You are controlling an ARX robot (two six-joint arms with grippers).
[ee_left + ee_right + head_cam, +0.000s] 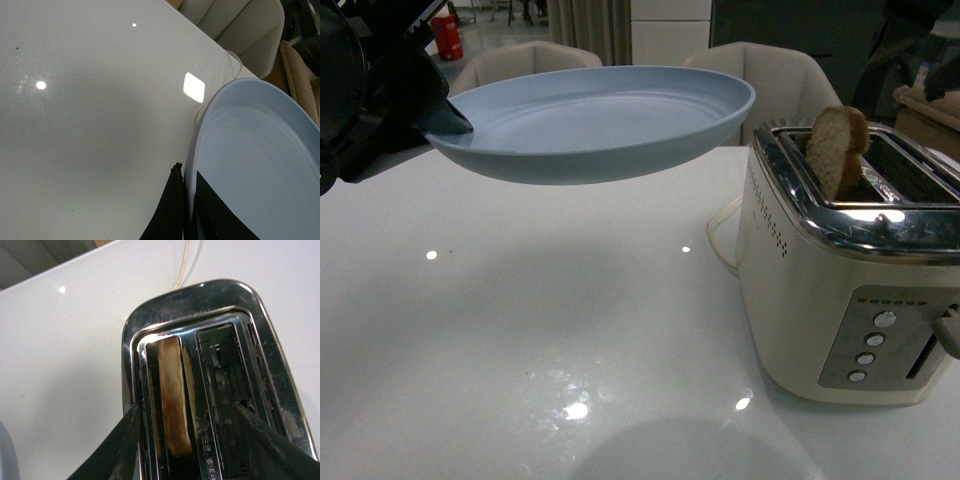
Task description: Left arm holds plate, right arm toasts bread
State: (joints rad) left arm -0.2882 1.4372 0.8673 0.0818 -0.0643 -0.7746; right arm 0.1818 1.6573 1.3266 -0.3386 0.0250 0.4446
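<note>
My left gripper [448,118] is shut on the rim of the pale blue plate [600,120] and holds it level above the white table, left of the toaster [850,270]. In the left wrist view the black jaws pinch the plate [260,160] edge at my left gripper [186,185]. The bread [838,148] stands in the toaster's left slot, its rounded top sticking out. In the right wrist view my right gripper [187,412] is open right above the toaster [210,305], its fingers [127,432] straddling the bread [174,395]. The right gripper shows at the top right edge of the front view.
The toaster's second slot [227,390] is empty. Its cord [718,235] loops on the white table [520,330] behind it. Beige chairs [770,70] stand at the table's far edge. The lever [948,335] and buttons [870,348] face me.
</note>
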